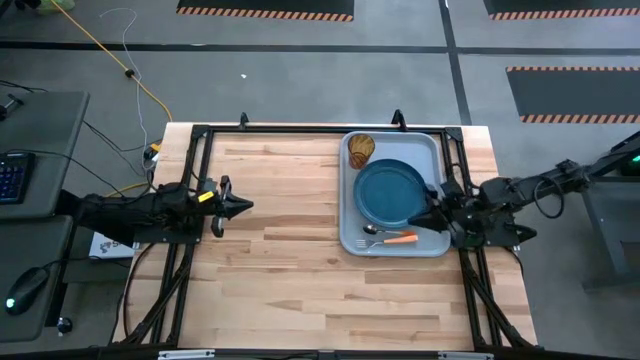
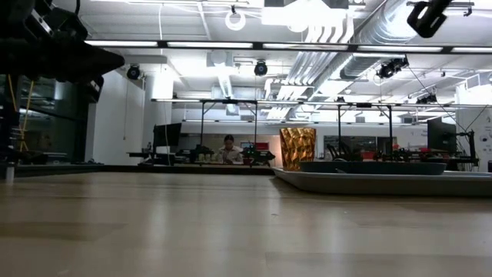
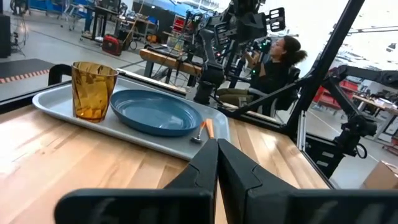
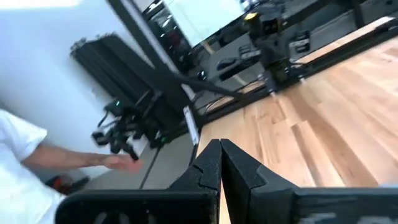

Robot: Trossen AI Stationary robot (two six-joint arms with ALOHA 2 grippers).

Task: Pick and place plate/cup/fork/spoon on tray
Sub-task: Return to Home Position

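Note:
The light blue-grey tray point(image 1: 395, 190) lies at the table's far right. On it rest the dark blue plate point(image 1: 390, 192), the amber cup point(image 1: 361, 150) upright at the tray's far corner, and the orange-handled fork and spoon point(image 1: 388, 238) side by side along the tray's near edge. The tray point(image 3: 81, 111), plate point(image 3: 155, 112) and cup point(image 3: 93, 90) also show in the left wrist view. My left gripper point(image 1: 246, 207) is shut and empty at the table's left. My right gripper point(image 1: 418, 218) is shut and empty, raised over the tray's right side.
Bare wooden tabletop point(image 1: 290, 250) spreads between the two arms. A black frame point(image 1: 300, 128) runs along the table's far edge and sides. A person point(image 3: 273, 59) sits beyond the table's right side; another person's arm point(image 4: 74, 160) shows beyond the left side.

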